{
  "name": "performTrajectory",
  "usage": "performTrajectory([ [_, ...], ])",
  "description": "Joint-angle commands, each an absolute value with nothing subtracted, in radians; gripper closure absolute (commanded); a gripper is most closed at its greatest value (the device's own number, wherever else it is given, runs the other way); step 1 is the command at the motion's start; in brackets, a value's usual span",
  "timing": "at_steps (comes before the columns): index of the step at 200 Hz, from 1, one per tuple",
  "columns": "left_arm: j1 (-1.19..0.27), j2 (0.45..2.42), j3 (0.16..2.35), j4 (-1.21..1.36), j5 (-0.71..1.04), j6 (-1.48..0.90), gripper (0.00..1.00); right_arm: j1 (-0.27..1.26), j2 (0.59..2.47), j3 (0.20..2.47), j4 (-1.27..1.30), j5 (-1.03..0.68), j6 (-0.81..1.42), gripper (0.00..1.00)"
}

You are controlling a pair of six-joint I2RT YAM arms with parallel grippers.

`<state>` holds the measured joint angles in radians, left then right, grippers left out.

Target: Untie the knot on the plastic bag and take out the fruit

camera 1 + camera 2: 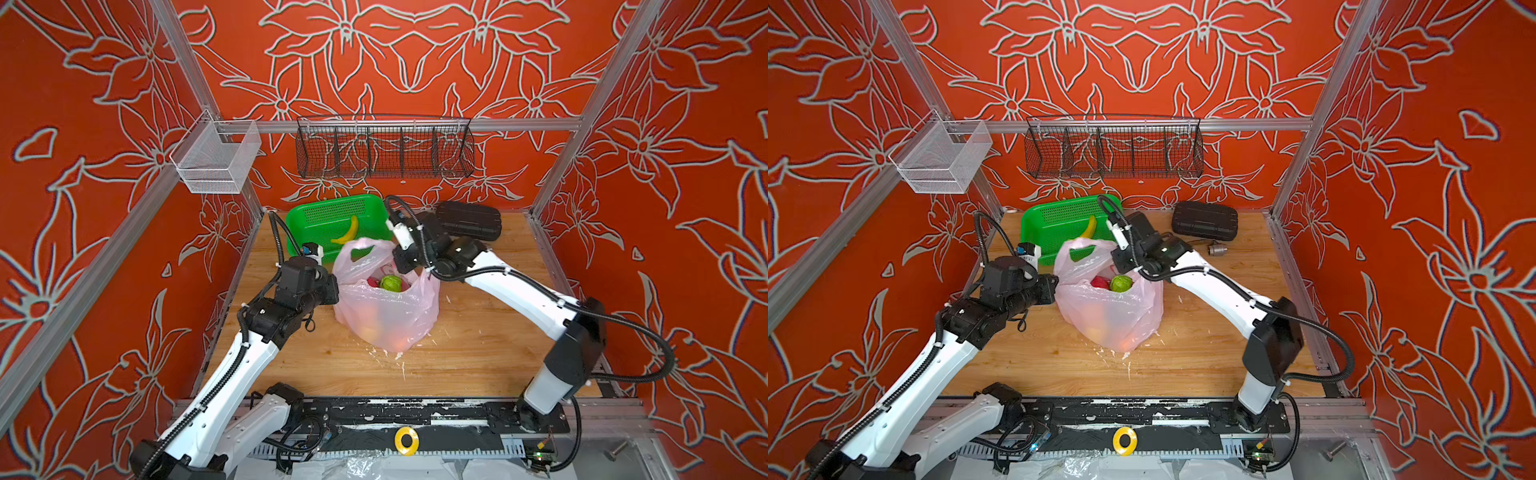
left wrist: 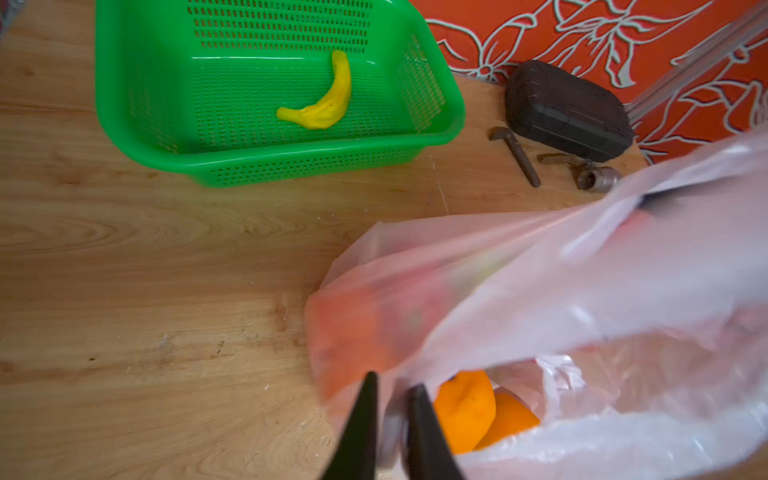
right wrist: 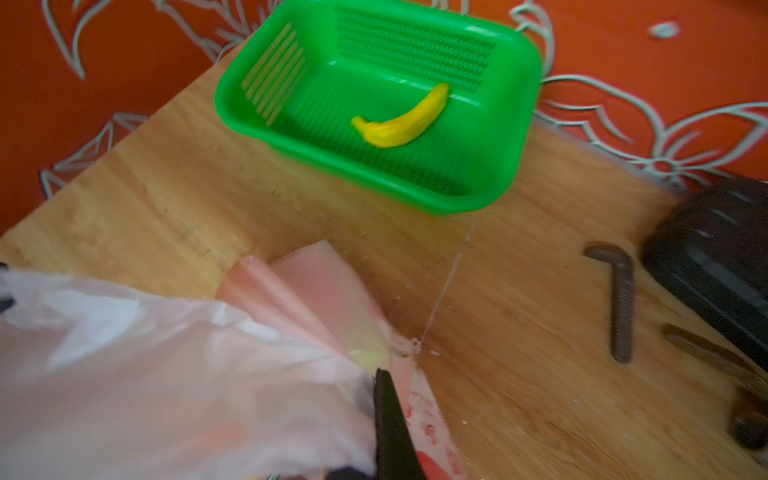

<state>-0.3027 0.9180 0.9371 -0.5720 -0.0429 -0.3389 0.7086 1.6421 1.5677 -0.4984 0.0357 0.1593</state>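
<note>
The pink plastic bag (image 1: 386, 316) (image 1: 1108, 316) stands mid-table with its mouth open; no knot shows, and one handle loop stands up at the back. Fruit lies inside: a green one (image 1: 390, 283) (image 1: 1121, 283), a red one (image 1: 1099, 282) and oranges (image 2: 465, 411). My left gripper (image 2: 392, 380) (image 1: 336, 287) is at the bag's left rim, its fingers a little apart with film in the gap. My right gripper (image 3: 374, 376) (image 1: 1126, 266) is shut on the bag's far right rim, pleats converging at its tip. Film hides one finger.
A green basket (image 1: 332, 210) holding a yellow banana (image 1: 347, 235) stands behind the bag. At the back right lie a black case (image 1: 467, 220), a hex key (image 2: 515, 156) and a metal socket (image 1: 1217, 249). Wire baskets (image 1: 384, 151) hang on the back and left rails.
</note>
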Motion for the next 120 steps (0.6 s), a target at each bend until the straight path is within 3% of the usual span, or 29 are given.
performTrajectory([
  [1, -0.293, 0.941, 0.980, -0.612, -0.035, -0.295, 0.57, 0.646, 1.566, 1.496, -0.416, 0.145, 0.278, 1.00],
  [22, -0.292, 0.951, 1.014, -0.620, 0.039, -0.322, 0.37, 0.643, 1.534, 1.460, -0.397, 0.111, 0.314, 1.00],
  [61, -0.310, 0.939, 1.031, -0.648, 0.213, -0.491, 0.22, 0.642, 1.530, 1.448, -0.402, 0.117, 0.348, 1.00],
  [84, -0.369, 0.961, 1.044, -0.697, 0.197, -0.545, 0.17, 0.641, 1.528, 1.448, -0.401, 0.112, 0.373, 1.00],
  [104, -0.402, 1.029, 1.046, -0.692, 0.170, -0.586, 0.01, 0.641, 1.520, 1.442, -0.383, 0.051, 0.395, 1.00],
  [120, -0.406, 1.089, 1.031, -0.605, 0.248, -0.641, 0.03, 0.643, 1.514, 1.429, -0.358, 0.005, 0.421, 1.00],
])
